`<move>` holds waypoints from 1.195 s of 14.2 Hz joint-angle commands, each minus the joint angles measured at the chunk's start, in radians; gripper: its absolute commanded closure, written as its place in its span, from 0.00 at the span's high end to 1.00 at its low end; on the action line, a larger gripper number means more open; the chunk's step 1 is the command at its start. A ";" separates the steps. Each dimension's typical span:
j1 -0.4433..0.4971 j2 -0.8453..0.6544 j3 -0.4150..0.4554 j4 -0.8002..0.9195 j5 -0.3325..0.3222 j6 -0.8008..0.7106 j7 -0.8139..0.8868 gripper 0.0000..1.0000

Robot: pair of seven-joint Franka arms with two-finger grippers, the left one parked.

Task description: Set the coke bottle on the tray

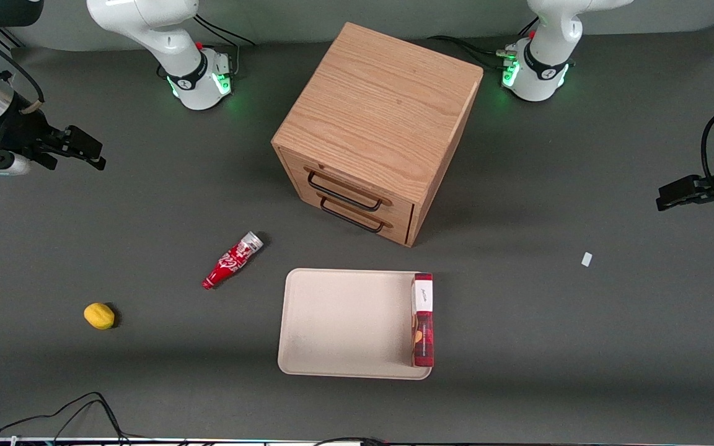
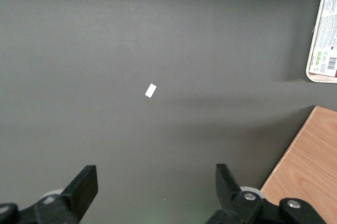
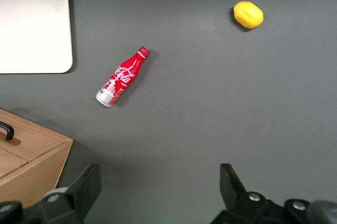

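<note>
The coke bottle (image 1: 233,260) lies on its side on the dark table, beside the beige tray (image 1: 332,322) and a little farther from the front camera than the tray's middle. It also shows in the right wrist view (image 3: 122,76), with the tray's corner (image 3: 31,29) near it. My right gripper (image 1: 87,152) is open and empty, high above the table at the working arm's end, well apart from the bottle. In the right wrist view its fingers (image 3: 158,182) stand wide apart over bare table.
A flat red box (image 1: 423,319) with a white label lies in the tray along one short rim. A wooden two-drawer cabinet (image 1: 375,130) stands farther from the front camera than the tray. A yellow lemon (image 1: 99,316) lies toward the working arm's end. A small white scrap (image 1: 587,259) lies toward the parked arm's end.
</note>
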 commanded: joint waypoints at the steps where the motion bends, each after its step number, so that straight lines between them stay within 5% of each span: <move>1: -0.009 0.012 0.012 0.023 -0.015 -0.028 -0.003 1.00; 8: 0.004 0.064 0.026 0.072 -0.011 -0.028 0.016 1.00; 17: 0.004 0.332 0.213 0.190 -0.011 0.031 0.626 1.00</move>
